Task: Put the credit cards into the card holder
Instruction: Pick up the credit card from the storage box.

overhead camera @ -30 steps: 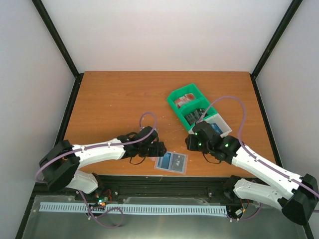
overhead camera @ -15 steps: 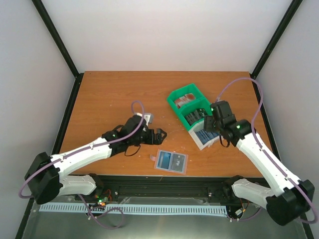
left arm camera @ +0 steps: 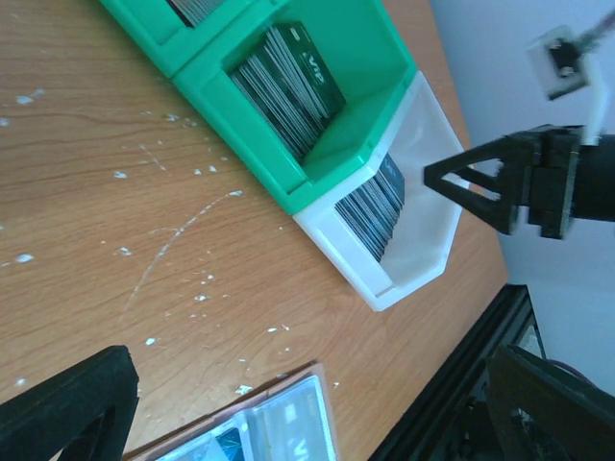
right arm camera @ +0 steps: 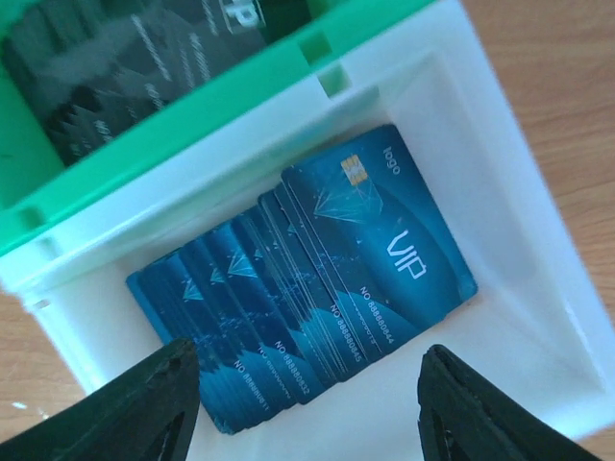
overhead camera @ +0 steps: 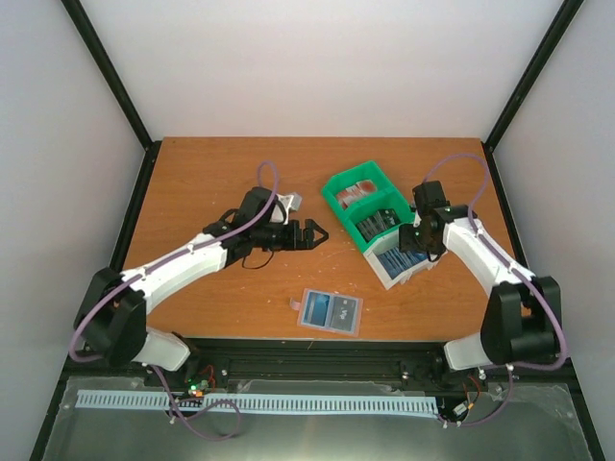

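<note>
The card holder (overhead camera: 330,312) lies open and flat near the table's front edge, with cards under its clear pockets; its corner also shows in the left wrist view (left arm camera: 269,427). Blue credit cards (right arm camera: 317,288) stand fanned in the white compartment (overhead camera: 401,261). Dark cards (right arm camera: 125,58) fill the green compartment beside them, and red-and-white cards (overhead camera: 357,192) the far one. My right gripper (right arm camera: 312,403) is open and empty, just above the blue cards (overhead camera: 415,238). My left gripper (overhead camera: 312,233) is open and empty, above the bare table left of the tray.
The green-and-white compartment tray (overhead camera: 370,206) stands at the middle right, angled toward the front right. White specks mark the wood (left arm camera: 173,240) between the tray and the card holder. A black frame rail (overhead camera: 317,348) runs along the front edge.
My left arm has lifted away from the card holder, going back. My right arm has swung back from the front to above the white compartment.
</note>
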Controlling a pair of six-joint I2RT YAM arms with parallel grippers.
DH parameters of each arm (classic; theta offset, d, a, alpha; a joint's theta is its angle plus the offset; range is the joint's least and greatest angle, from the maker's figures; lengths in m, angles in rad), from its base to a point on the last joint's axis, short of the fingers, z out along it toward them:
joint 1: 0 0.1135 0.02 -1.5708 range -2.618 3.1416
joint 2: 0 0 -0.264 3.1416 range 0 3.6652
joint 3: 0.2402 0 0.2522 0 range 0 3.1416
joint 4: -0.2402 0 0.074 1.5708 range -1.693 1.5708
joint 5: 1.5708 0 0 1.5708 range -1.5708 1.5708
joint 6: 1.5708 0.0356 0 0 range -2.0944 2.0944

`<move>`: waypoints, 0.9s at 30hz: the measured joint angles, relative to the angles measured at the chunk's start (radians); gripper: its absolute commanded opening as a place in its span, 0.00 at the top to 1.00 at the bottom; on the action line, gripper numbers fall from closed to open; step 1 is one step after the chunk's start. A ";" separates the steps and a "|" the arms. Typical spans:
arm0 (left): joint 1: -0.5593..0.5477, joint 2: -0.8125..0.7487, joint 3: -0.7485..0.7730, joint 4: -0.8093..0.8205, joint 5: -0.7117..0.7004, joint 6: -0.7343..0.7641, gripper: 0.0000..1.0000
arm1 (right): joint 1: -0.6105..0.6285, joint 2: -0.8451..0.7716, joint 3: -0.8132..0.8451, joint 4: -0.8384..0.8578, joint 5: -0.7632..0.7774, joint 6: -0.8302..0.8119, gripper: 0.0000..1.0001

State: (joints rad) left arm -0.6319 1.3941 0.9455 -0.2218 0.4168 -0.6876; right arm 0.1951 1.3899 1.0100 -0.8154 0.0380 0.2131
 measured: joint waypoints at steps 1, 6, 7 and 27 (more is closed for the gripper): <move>0.005 0.020 0.015 -0.003 0.014 0.003 0.00 | -0.010 0.027 0.000 0.000 -0.011 -0.005 0.40; 0.017 0.127 0.099 -0.016 0.064 0.047 0.00 | -0.031 0.122 0.000 0.008 -0.020 -0.013 0.43; 0.020 0.156 0.122 -0.019 0.068 0.058 0.00 | -0.032 0.133 0.000 0.011 -0.019 -0.014 0.43; 0.029 0.510 0.444 -0.094 0.072 0.351 0.00 | -0.037 0.277 -0.002 0.148 0.020 -0.031 0.37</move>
State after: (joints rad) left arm -0.6025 1.9045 1.3891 -0.3161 0.4889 -0.3363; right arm 0.1577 1.6669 1.0080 -0.6670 0.0578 0.1822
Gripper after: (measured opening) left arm 0.996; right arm 0.633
